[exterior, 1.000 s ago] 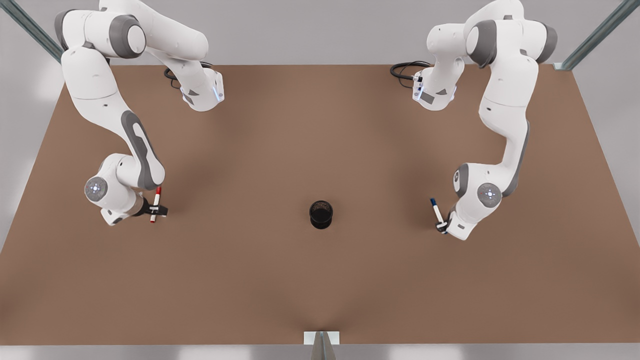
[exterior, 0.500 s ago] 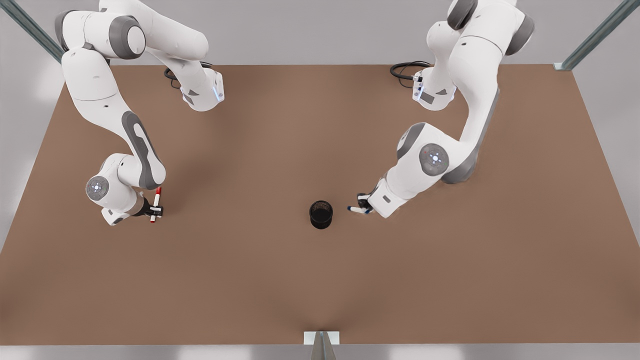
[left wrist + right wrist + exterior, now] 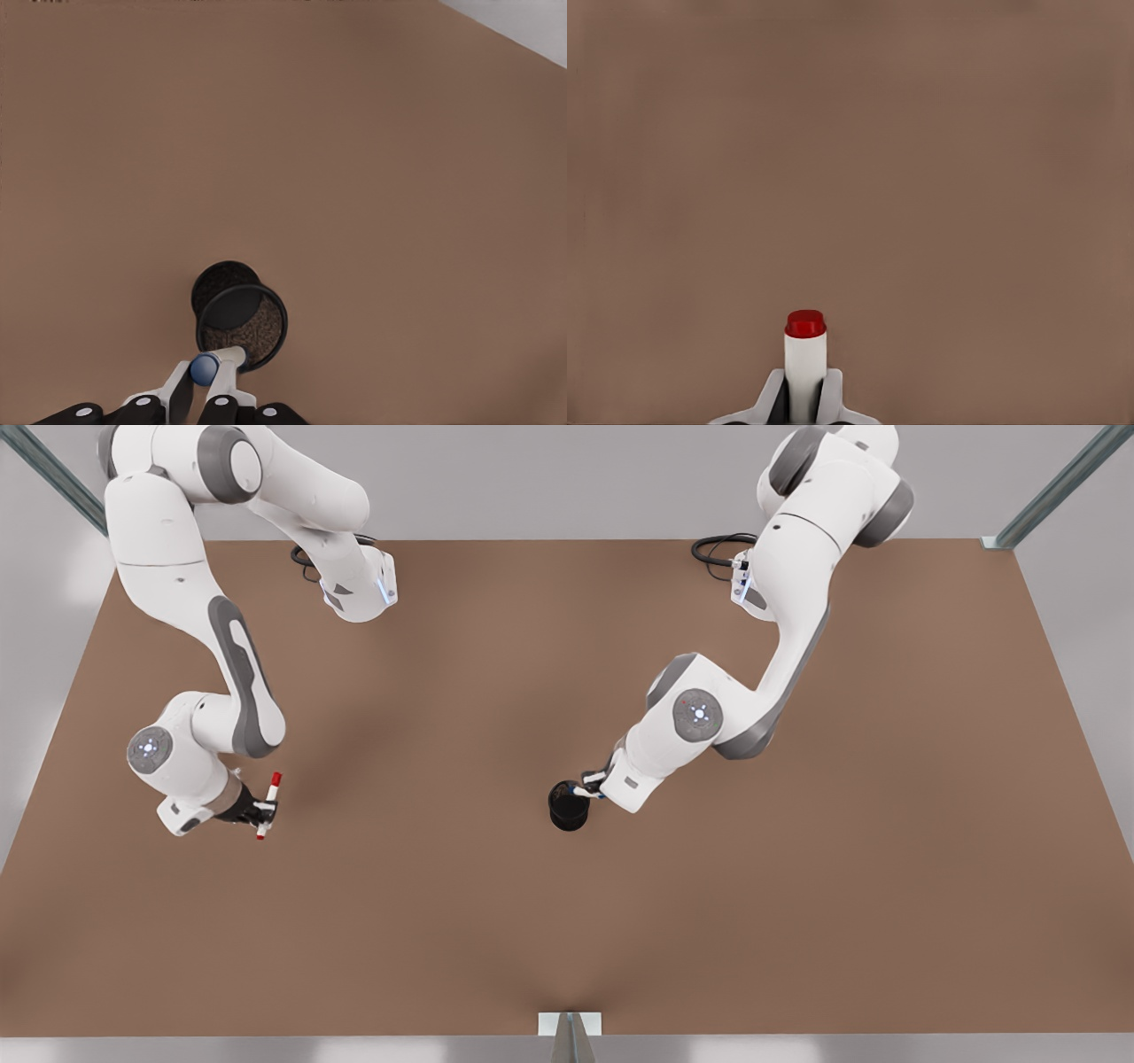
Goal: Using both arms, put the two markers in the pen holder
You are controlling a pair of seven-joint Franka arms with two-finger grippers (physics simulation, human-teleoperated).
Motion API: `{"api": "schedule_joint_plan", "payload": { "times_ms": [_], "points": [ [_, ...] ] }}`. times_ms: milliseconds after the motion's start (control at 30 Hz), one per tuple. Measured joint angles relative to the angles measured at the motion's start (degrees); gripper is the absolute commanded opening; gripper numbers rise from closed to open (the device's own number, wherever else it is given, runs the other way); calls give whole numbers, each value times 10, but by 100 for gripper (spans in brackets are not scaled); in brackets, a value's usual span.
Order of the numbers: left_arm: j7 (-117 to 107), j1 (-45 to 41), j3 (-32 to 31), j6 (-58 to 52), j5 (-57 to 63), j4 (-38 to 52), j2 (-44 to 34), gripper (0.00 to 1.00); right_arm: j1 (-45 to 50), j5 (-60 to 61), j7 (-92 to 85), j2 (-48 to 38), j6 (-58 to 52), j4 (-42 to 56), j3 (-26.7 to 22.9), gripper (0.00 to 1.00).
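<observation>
The black mesh pen holder (image 3: 567,808) stands on the brown table near the middle. My left gripper (image 3: 592,784), on the front view's right, is shut on the blue-capped marker (image 3: 582,788). It holds the marker over the holder's rim. In the left wrist view the blue marker (image 3: 213,366) sits between the fingers (image 3: 232,388) just above the holder's rim (image 3: 282,312). My right gripper (image 3: 263,809), at the front view's left, is shut on the red-capped marker (image 3: 274,783), held off the table. The red marker (image 3: 805,350) also stands out of that gripper (image 3: 804,397) in the right wrist view.
Both arm bases (image 3: 359,593) and their black cables (image 3: 718,545) sit along the far edge of the brown table (image 3: 567,939). Metal frame posts (image 3: 1054,487) stand at the far corners, and a bracket (image 3: 570,1026) at the near edge.
My left gripper has swept across from the front view's right to the pen holder with the blue marker. My right gripper shifted slightly toward the near left with the red marker.
</observation>
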Motion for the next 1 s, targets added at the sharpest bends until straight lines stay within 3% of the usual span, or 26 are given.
{"api": "schedule_joint_plan", "payload": {
  "times_ms": [200, 233, 267, 400, 500, 600, 700, 833, 1000],
  "points": [
    [-41, -14, 0, 21, 27, -1, 37, 21, 2, 3, 10, -80, -84, 77, 93, 21],
    [-45, -17, 0, 24, 28, -1, 40, 88, 2, 4, 14, -82, -96, 95, 112, 21],
    [-48, -20, 0, 27, 26, -1, 41, 100, 1, 4, 20, -84, -107, 111, 134, 21],
    [-30, 47, -4, -10, 16, 0, 22, 100, 8, 4, 52, -83, -148, 184, 230, 21],
    [27, 186, -1, -114, 21, 12, -14, 100, 63, -19, 82, -79, -162, 198, 251, 21],
    [80, 236, 19, -209, 49, 26, -72, 100, 156, -70, 131, -20, -163, 258, 253, 21],
    [124, 235, 39, -278, 69, 29, -144, 100, 207, -122, 188, 35, -141, 290, 251, 21],
    [174, 159, 112, -344, 93, 32, -190, 100, 238, -172, 252, 91, -94, 340, 246, 21],
    [222, 152, 128, -382, 90, 36, -185, 100, 258, -233, 313, 141, -31, 381, 245, 21]
  ]
}}
